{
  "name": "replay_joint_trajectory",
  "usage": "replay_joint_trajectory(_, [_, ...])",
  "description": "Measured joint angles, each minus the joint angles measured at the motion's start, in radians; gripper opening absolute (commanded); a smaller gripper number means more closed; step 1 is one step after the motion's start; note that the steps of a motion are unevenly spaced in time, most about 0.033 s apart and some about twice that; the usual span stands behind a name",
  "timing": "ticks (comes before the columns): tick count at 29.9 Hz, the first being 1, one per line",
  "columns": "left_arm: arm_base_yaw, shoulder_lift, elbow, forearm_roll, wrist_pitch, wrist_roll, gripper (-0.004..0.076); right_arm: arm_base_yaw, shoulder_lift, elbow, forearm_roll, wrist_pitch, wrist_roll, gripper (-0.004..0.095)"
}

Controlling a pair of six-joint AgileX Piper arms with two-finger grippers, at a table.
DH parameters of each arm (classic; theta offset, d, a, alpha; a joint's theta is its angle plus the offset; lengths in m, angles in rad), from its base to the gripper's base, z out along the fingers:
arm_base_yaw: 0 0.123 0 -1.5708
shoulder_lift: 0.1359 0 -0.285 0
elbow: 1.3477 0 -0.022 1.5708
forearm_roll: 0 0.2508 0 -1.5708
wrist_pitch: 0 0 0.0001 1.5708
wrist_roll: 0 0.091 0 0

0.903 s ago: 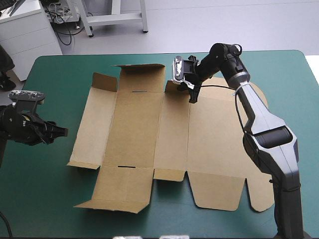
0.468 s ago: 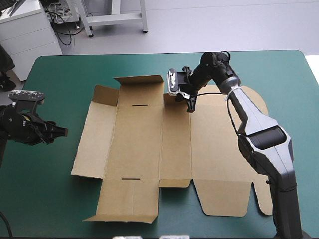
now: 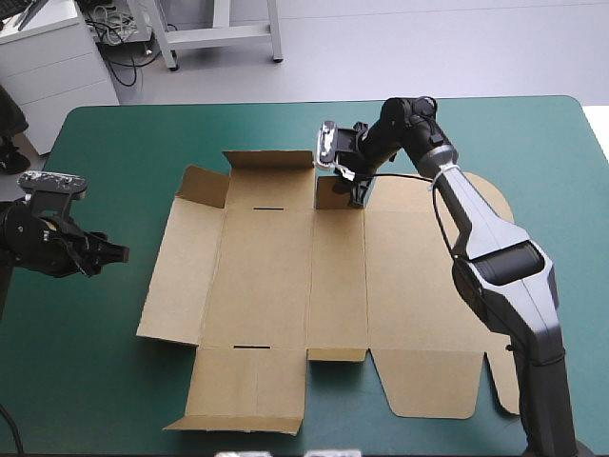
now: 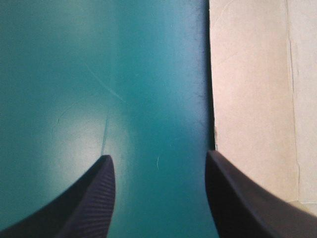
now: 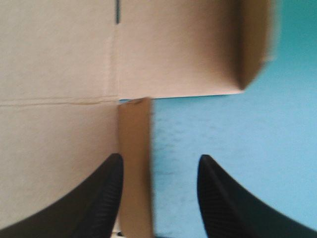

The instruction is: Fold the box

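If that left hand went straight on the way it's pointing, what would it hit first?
Probably the teal-green cover beside the edge of the box: the open left hand frames bare cover, though depth is unclear.

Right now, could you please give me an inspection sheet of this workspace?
Surface: teal-green cover, with the board spread across its middle.
Job's things: box, an unfolded brown sheet lying mostly flat; its far flaps are tilted up.
Clutter: nothing seen.
Grippers: left claw open over the cover beside the box's left edge, holding nothing; right claw open at the box's far edge, a narrow flap between its fingers, not gripped.
Cables: a black one along the right arm; a tangle on the floor at the far left.
Surroundings: a white drawer cabinet and a grey stand frame beyond the table's far edge.
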Motion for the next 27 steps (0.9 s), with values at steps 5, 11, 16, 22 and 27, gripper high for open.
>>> replay_joint_trajectory(5, [0.0,0.0,0.0,0.0,0.001,0.001,0.0389,-0.027,0.0,-0.149,-0.023,-0.03,0.251,0.063])
replay_joint_trajectory(11, [0.0,0.0,0.0,0.021,0.009,0.001,0.0389,-0.072,-0.057,-0.256,-0.057,0.035,0.691,0.063])
replay_joint_trajectory(16, [0.0,0.001,-0.001,0.026,0.048,0.001,0.039,-0.077,-0.186,-0.188,-0.157,0.047,0.888,0.063])
replay_joint_trajectory(22, [0.0,-0.008,-0.001,-0.029,0.055,0.023,0.0389,-0.086,-0.424,-0.021,-0.211,0.048,0.997,0.063])
replay_joint_trajectory(27, [0.001,-0.036,-0.001,-0.085,0.03,0.078,0.0389,-0.088,-0.635,0.161,-0.213,0.048,1.043,0.063])
